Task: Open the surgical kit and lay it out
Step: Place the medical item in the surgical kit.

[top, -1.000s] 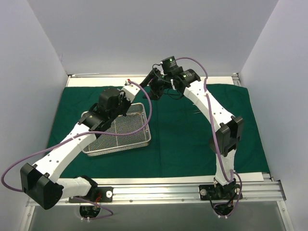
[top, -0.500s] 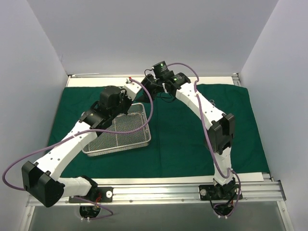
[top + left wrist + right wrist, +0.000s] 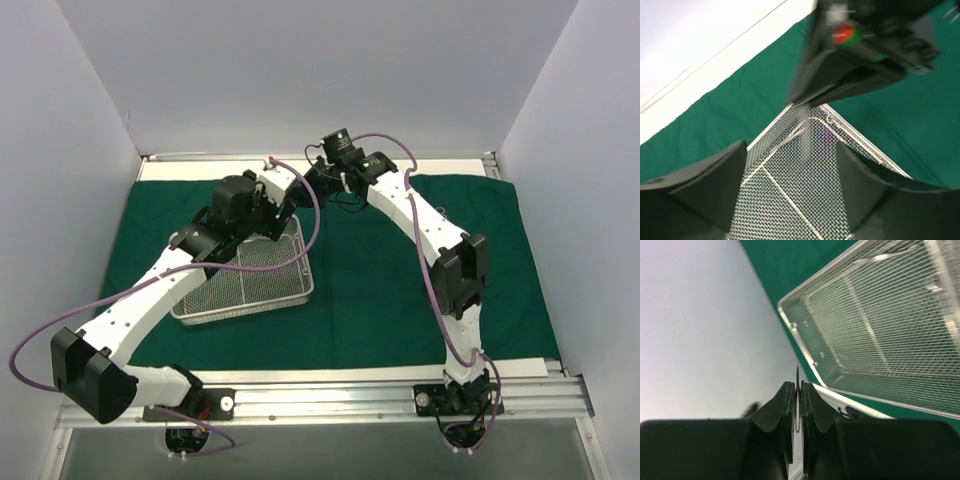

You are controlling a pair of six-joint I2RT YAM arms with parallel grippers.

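The dark green cloth (image 3: pixel 380 280) of the surgical kit lies spread flat over the table. The silver wire-mesh tray (image 3: pixel 245 285) sits on its left half and still has a few thin metal instruments inside. My left gripper (image 3: pixel 272 216) hovers over the tray's far corner, fingers (image 3: pixel 730 165) wide open with only mesh (image 3: pixel 805 200) between them. My right gripper (image 3: pixel 308 188) is just beyond that corner, shut on a thin metal instrument (image 3: pixel 797 374) whose tip pokes out past the pads. In the left wrist view that instrument (image 3: pixel 805 125) hangs blurred below the right gripper (image 3: pixel 802 102).
White walls close in the left, back and right. A bare white strip (image 3: pixel 200 168) runs behind the cloth. The aluminium base rail (image 3: pixel 330 395) crosses the near edge. A purple cable (image 3: pixel 310 215) loops over the tray's far right corner.
The right gripper stayed near the tray's far corner, still shut on the thin instrument. The left gripper, shut before, has opened wide and lifted slightly.
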